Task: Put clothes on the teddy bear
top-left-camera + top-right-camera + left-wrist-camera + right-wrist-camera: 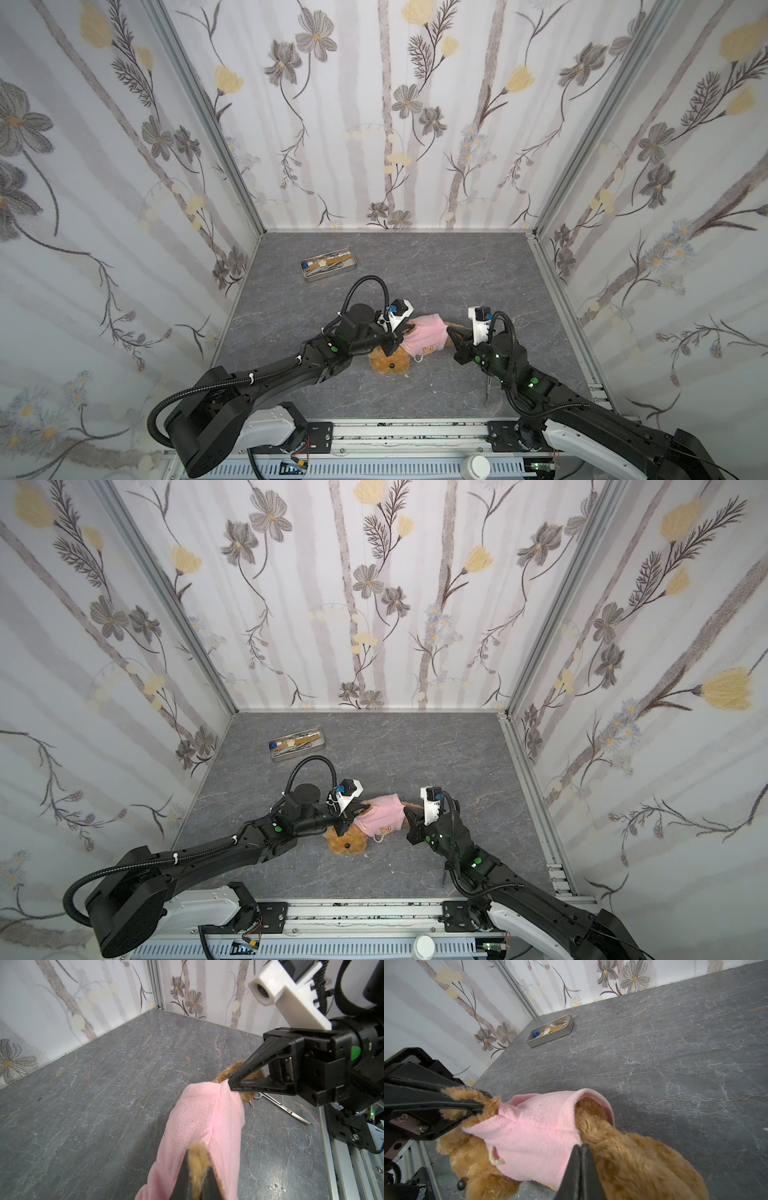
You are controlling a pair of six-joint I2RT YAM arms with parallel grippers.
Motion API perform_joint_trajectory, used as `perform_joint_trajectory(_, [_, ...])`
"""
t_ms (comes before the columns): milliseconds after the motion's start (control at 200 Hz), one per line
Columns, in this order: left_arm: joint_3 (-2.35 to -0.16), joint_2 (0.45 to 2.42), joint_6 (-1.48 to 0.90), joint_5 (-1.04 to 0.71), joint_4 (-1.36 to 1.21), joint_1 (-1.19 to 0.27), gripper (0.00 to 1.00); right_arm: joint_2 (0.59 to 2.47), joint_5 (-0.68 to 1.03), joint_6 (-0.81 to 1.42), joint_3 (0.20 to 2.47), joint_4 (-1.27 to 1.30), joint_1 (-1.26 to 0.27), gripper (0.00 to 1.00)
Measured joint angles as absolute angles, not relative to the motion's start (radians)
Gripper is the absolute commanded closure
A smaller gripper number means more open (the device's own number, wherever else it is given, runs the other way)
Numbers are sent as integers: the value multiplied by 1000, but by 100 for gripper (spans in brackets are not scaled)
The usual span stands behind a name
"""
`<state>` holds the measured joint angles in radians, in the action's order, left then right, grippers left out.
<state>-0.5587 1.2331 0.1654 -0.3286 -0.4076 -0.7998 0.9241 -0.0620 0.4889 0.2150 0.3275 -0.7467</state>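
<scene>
The one teddy bear (pixel 390 362) (pixel 347 844) lies near the front middle of the grey table (pixel 457 270). Its head points toward the left arm and its legs toward the right arm. A single pink shirt (pixel 424 337) (pixel 533 1132) covers its torso, and brown fur shows at the hem and at one sleeve.

The left gripper (pixel 196 1153) (pixel 481 1103) has its jaws clamped on the furry paw that sticks out of the sleeve; in the left wrist view, fur fills the narrow gap between the fingers. The right gripper (pixel 580 1147) (pixel 229 1085) has its jaws pressed together on the shirt's hem, pinching the pink fabric beside the bear's lower body. The two grippers face each other from opposite ends of the shirt.

One metal scissors-like tool (pixel 487 390) (pixel 286 1109) lies flat on the table beside the right arm, apart from the bear. One metal tray (pixel 332 274) (pixel 550 1040) sits well apart from the bear, toward the back left corner. It holds several small items that are too small to count.
</scene>
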Motion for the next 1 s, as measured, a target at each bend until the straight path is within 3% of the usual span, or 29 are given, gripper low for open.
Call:
perform_joint_trajectory(75, [-559, 1231, 165, -329, -407, -798, 100, 912, -63, 488, 218, 303, -747, 100])
perform_joint_trajectory(250, [-575, 1215, 165, -315, -402, -791, 100, 857, -56, 416, 237, 278, -744, 69])
perform_joint_trajectory(360, [-595, 1215, 147, -303, -376, -782, 100, 832, 2, 354, 263, 279, -741, 57])
perform_joint_trajectory(580, [-637, 1192, 58, -291, -339, -775, 100, 813, 45, 264, 319, 268, -742, 50])
perform_joint_trajectory(999, [-727, 1172, -141, -275, -219, -757, 100, 910, -66, 199, 425, 194, -740, 38])
